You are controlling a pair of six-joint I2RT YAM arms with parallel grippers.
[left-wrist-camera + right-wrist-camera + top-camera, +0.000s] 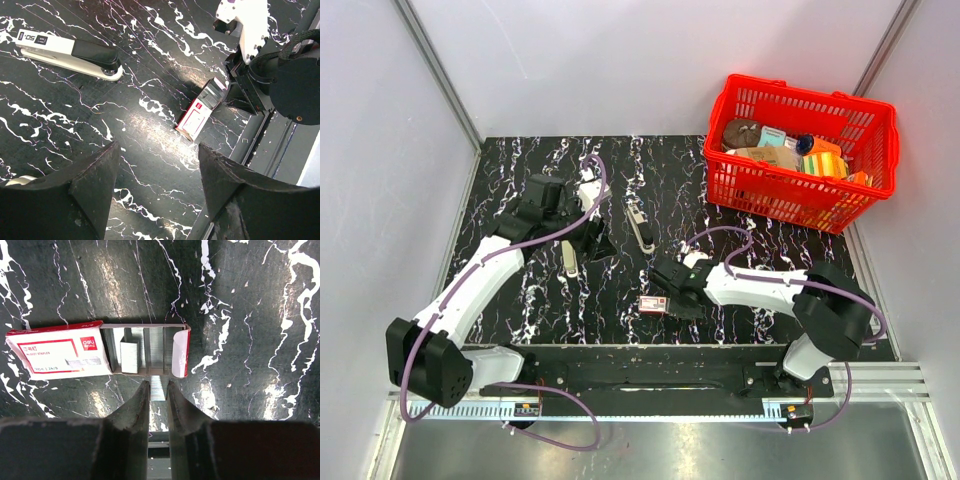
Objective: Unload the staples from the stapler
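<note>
The stapler lies on the black marble table behind centre; in the left wrist view it is white and black, lying flat. My left gripper is open and empty, left of it, above bare table. My right gripper is at the red-and-white staple box. In the right wrist view its fingers are closed on a silver strip of staples that juts from the box's open tray. More strips lie in that tray.
A red basket of groceries stands at the back right. A pale elongated object lies under my left gripper. The box's sleeve is slid to the left. The metal rail runs along the near edge.
</note>
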